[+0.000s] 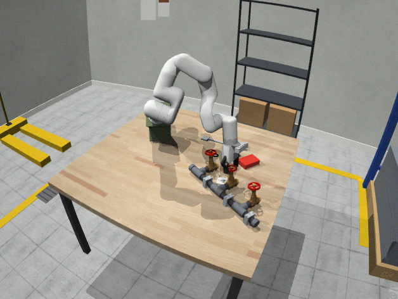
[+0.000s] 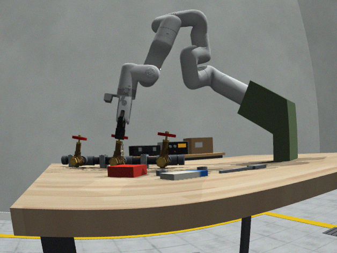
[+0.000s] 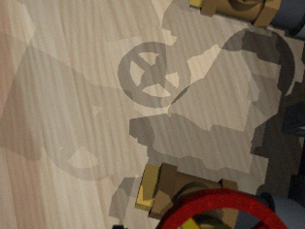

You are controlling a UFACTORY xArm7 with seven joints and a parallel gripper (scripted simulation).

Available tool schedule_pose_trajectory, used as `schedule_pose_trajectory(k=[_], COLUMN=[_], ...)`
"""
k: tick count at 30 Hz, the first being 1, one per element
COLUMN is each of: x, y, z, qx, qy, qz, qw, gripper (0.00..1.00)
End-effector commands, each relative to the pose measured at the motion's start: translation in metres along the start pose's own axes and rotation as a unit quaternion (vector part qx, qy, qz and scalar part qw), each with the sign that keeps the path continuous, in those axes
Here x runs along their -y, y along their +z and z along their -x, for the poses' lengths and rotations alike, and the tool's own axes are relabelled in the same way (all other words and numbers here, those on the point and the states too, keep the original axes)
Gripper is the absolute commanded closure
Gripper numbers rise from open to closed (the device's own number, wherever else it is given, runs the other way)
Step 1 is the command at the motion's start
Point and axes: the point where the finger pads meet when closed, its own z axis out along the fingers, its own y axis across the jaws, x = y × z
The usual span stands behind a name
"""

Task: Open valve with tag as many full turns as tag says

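Three brass valves with red handwheels stand along a grey pipe (image 1: 218, 189) (image 2: 136, 159). The middle valve (image 1: 232, 178) (image 2: 117, 155) has a thin chain (image 2: 122, 151) and a small white tag (image 1: 220, 180) on the table beside it. My gripper (image 1: 229, 166) (image 2: 119, 133) is open and points down, its fingers level with the middle handwheel (image 1: 232, 168) (image 3: 223, 211) and standing on either side of it. The far valve (image 1: 211, 159) (image 2: 164, 152) and the near valve (image 1: 254, 194) (image 2: 77, 155) stand free. No fingers show in the wrist view.
A red box (image 1: 249, 161) (image 2: 126, 170) lies close behind the middle valve. A grey and blue flat piece (image 2: 182, 174) and a dark bar (image 2: 239, 168) lie on the table (image 1: 112, 180) (image 2: 136, 195). The green arm base (image 1: 158, 132) (image 2: 272, 117) stands at the far edge.
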Motion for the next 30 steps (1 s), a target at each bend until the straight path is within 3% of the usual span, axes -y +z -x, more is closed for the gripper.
schedule_pose_trajectory(k=[1, 6, 12, 14, 15, 18, 22, 30], x=[0.0008, 0.0007, 0.0006, 0.0006, 0.0006, 0.0006, 0.0006, 0.0006], y=[-0.0012, -0.0011, -0.0011, -0.0011, -0.0011, -0.0011, -0.0011, -0.0011], z=[-0.0018, -0.0019, -0.0019, -0.0019, -0.0019, -0.0019, -0.0019, -0.0019], qx=[-0.004, -0.004, -0.004, -0.004, -0.005, -0.005, -0.007, -0.007], qy=[0.139, 0.258, 0.395, 0.395, 0.459, 0.502, 0.577, 0.577], qz=[0.003, -0.002, -0.006, -0.006, -0.005, -0.004, 0.005, 0.005], qw=[0.990, 0.966, 0.919, 0.919, 0.888, 0.865, 0.817, 0.817], gripper=[0.00, 0.00, 0.00, 0.00, 0.00, 0.00, 0.00, 0.00])
